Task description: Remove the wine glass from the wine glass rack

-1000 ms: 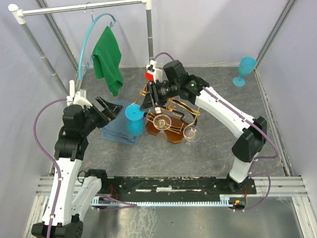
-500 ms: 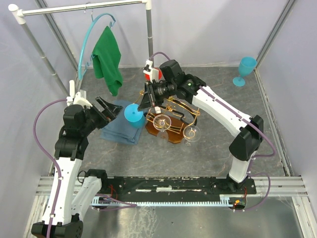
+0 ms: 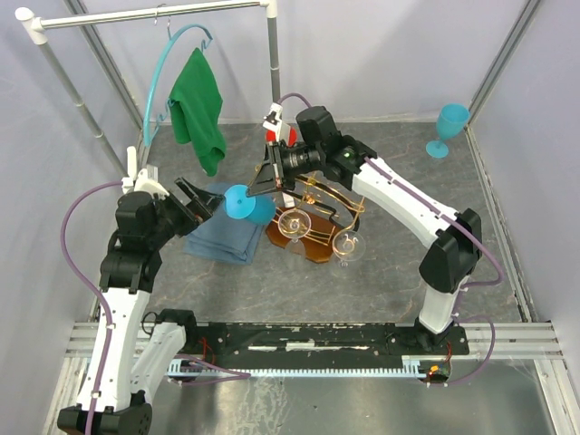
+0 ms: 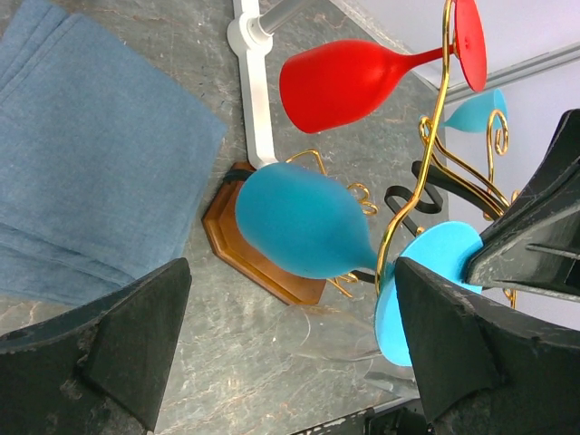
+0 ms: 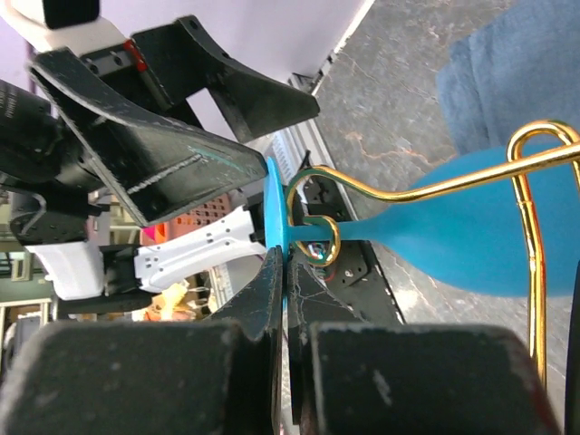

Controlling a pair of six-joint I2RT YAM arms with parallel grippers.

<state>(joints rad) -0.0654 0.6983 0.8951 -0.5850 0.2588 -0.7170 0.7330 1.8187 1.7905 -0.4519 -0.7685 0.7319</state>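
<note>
The wine glass rack [image 3: 316,243], gold wire on a brown wooden base, stands mid-table. A blue wine glass [image 3: 261,211] lies tilted at its left end, its stem still inside a gold curl [image 5: 313,237]. My right gripper [image 3: 256,188] is shut on the rim of the glass's flat blue foot [image 5: 275,204]; the bowl [image 5: 480,240] points away from it. My left gripper [image 3: 195,201] hangs open just left of the glass, one fingertip touching the edge of its foot. In the left wrist view the blue bowl [image 4: 304,222] sits ahead of the open left gripper [image 4: 292,304].
A red glass [image 3: 282,136] and two clear glasses [image 3: 294,223] [image 3: 349,243] also hang on the rack. A folded blue towel [image 3: 216,241] lies left of it. A green cloth [image 3: 199,104] hangs from the white clothes rail [image 3: 154,13]. Another blue glass [image 3: 449,127] stands back right.
My right gripper has closed onto the blue glass's foot and shifted slightly back; the glass has tipped so its foot faces left. The left arm has stayed still.
</note>
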